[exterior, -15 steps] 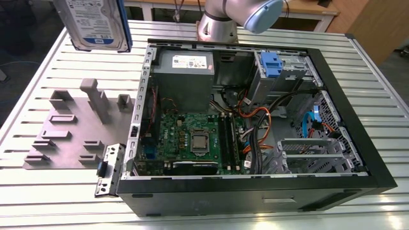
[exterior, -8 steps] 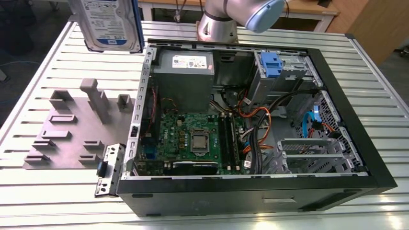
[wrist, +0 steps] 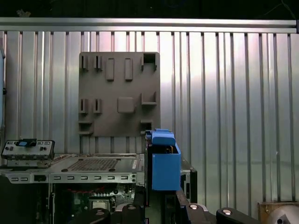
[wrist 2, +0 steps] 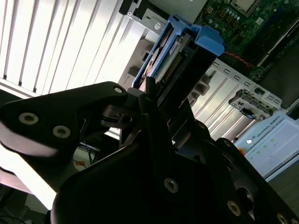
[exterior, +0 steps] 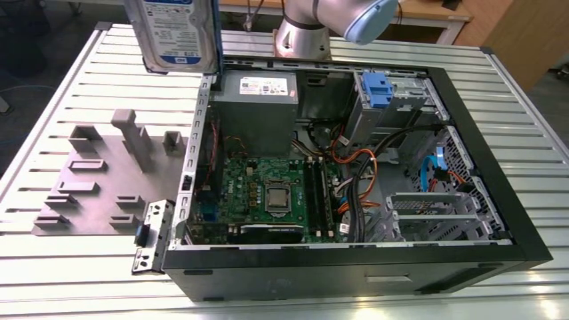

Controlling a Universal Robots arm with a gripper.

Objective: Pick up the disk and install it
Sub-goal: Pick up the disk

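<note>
Pincer (wrist 2: 156,100) housing, black, lies closest in the second wrist view. It is closed on the disk (wrist 2: 184,44), which runs edge-on away from the lens with a blue carrier rail at its far end. Beyond it are the computer case (wrist 2: 219,88) metalwork and the green motherboard (wrist 2: 243,21).

First wrist view: the pincer (wrist: 161,207) grips the disk (wrist: 164,163), seen end-on by its blue rail, above the computer case (wrist: 93,164) wall. A grey fixture plate (wrist: 119,93) lies flat on the slatted tabletop (wrist: 224,93), well apart from the disk. A socket panel (wrist: 28,149) hangs off the case rim.

Exterior view: the disk (exterior: 173,33) hangs upright in the air, label toward the lens, over the tabletop's (exterior: 71,267) far edge and just outside the computer case's (exterior: 294,270) far corner on the exterior view's left. The robot arm (exterior: 307,33) rises at the far edge.

Judgement: the step in hand is carriage toward the case. It calls for a firm hold on the rails, the disk kept square, and a high pass over the case wall.

Obstructions noted:
- The power supply (exterior: 258,107) is directly beside the disk.
- Orange and black cables (exterior: 353,160) are strewn between the motherboard (exterior: 266,193) and the drive cage.
- A blue clip (exterior: 376,90) already sits in that cage.
- The socket panel (exterior: 151,233) dangles at the near corner
</note>
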